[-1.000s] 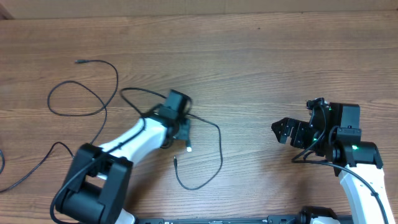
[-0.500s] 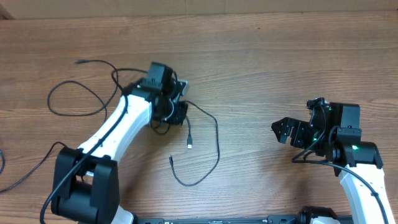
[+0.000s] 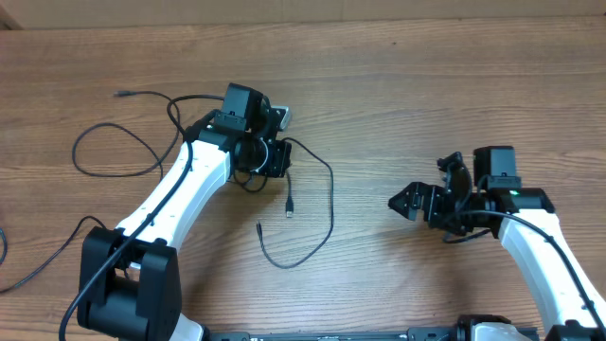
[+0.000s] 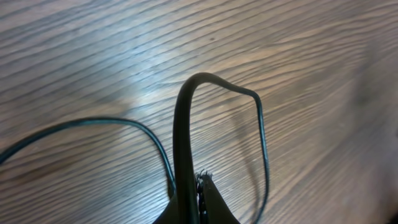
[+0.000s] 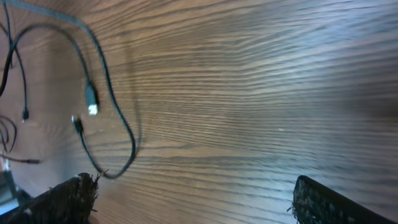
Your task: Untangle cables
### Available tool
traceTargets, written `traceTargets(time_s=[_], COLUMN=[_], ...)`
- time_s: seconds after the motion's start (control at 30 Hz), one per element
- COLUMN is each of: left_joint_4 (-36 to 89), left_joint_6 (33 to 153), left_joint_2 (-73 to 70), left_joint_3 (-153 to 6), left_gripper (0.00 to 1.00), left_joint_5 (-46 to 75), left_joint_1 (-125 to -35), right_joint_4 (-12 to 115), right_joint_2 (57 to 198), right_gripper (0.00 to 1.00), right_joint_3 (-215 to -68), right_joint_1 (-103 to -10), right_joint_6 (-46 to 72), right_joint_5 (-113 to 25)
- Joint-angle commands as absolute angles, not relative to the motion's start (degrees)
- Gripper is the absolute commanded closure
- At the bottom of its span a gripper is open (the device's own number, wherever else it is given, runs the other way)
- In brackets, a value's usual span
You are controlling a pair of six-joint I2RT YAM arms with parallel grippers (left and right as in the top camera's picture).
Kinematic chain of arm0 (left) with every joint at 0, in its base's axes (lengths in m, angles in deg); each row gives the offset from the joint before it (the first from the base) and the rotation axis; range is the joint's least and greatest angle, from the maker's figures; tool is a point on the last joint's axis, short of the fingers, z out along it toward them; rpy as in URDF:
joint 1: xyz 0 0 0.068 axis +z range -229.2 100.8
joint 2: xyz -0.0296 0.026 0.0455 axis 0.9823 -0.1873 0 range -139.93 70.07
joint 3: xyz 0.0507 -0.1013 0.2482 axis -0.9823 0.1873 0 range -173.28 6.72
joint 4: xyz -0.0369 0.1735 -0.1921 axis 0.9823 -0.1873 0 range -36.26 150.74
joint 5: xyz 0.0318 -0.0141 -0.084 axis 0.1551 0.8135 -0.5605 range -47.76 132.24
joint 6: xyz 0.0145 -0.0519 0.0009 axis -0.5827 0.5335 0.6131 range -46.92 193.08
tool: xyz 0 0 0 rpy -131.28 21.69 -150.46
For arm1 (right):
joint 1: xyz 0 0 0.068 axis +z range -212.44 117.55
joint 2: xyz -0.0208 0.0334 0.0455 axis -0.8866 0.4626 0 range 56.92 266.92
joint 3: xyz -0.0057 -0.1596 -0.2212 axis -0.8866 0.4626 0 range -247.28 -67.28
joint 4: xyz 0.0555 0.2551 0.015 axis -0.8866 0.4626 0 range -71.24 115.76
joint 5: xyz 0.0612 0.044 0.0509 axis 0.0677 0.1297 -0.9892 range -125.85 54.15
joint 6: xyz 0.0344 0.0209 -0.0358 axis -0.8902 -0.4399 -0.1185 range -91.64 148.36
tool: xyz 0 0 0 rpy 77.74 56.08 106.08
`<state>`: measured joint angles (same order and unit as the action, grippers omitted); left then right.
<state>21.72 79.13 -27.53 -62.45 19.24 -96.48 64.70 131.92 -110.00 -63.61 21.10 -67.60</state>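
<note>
My left gripper [image 3: 276, 157] is shut on a thin black cable [image 3: 330, 194] left of the table's middle. That cable runs right from the jaws, curves down in a loop and ends in a small plug [image 3: 258, 228]. A second silver-tipped plug [image 3: 290, 206] hangs just below the gripper. In the left wrist view the cable [image 4: 186, 118] rises from between the closed jaws and bends over. More cable loops [image 3: 115, 152] lie to the left, with a plug [image 3: 121, 93] at the far end. My right gripper [image 3: 409, 201] is open and empty, right of the loop [image 5: 115, 112].
Another thin black cord [image 3: 38, 267] lies at the table's left edge. The wooden table [image 3: 426, 85] stretches bare-grained behind and between the arms. Thicker black wires run along my right arm [image 3: 464, 232].
My left gripper has carried the cable up and away from me, dragging the loop and plugs along. My right arm has moved left toward the loop.
</note>
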Motion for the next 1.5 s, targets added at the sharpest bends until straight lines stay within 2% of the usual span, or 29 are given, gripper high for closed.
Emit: traceTargets(time_s=[0.0, 0.13, 0.2, 0.3, 0.47, 0.6, 0.83, 0.93, 1.07, 1.17, 1.3, 1.47], left_joint_4=[21.8, 21.3, 20.6, 20.4, 20.8, 20.7, 20.7, 21.0, 20.9, 20.7, 20.4, 20.4], left_joint_6=[80.2, 79.3, 79.3, 83.8, 91.9, 91.9, 93.2, 93.7, 93.7, 93.7, 93.6, 92.4], left_joint_2=[-26.3, -26.3, -26.4, -26.4, -26.4, -26.4, -26.4, -26.4, -26.4, -26.4, -26.4, -26.4], left_joint_3=[-63.3, -63.3, -63.2, -63.0, -63.0, -63.0, -63.0, -63.0, -63.0, -63.0, -63.0, -63.0], left_gripper=[0.96, 0.96, 0.96, 0.96, 0.96, 0.96, 0.96, 0.96, 0.96, 0.96, 0.96, 0.96], left_joint_5=[15.2, 15.4, 15.9, 19.7, 22.0, 20.1, 19.7, 19.7, 19.7, 19.7, 19.7, 20.0], left_joint_1=[-97.4, -98.1, -98.4, -98.4, -98.4, -98.4, -98.4, -98.4, -98.4, -98.4, -98.4, -98.4], right_joint_4=[63.0, 56.2, 50.2, 47.8, 43.4, 35.6, 29.6, 27.0, 25.7, 24.0, 23.7, 22.8], right_joint_2=[132.4, 132.5, 133.7, 136.0, 142.2, 149.3, 151.2, 151.4, 151.4, 151.6, 151.9, 154.9], right_gripper=[0.0, 0.0, 0.0, 0.0, 0.01, 0.04, 0.07, 0.07, 0.08, 0.09, 0.12, 0.25], right_joint_3=[-110.0, -110.0, -110.0, -110.0, -110.0, -110.0, -110.0, -110.0, -110.0, -110.0, -110.0, -110.0], right_joint_1=[-61.3, -56.0, -51.4, -48.6, -45.3, -44.1, -41.4, -38.7, -36.0, -35.6, -35.6, -35.5], right_joint_6=[21.4, 20.7, 15.3, 14.8, 13.3, 10.1, 10.1, 8.6, -0.5, -2.1, -2.1, -3.6], right_joint_5=[-70.8, -76.2, -76.0, -75.8, -75.8, -75.8, -76.2, -74.0, -65.3, -65.2, -63.8, -63.8])
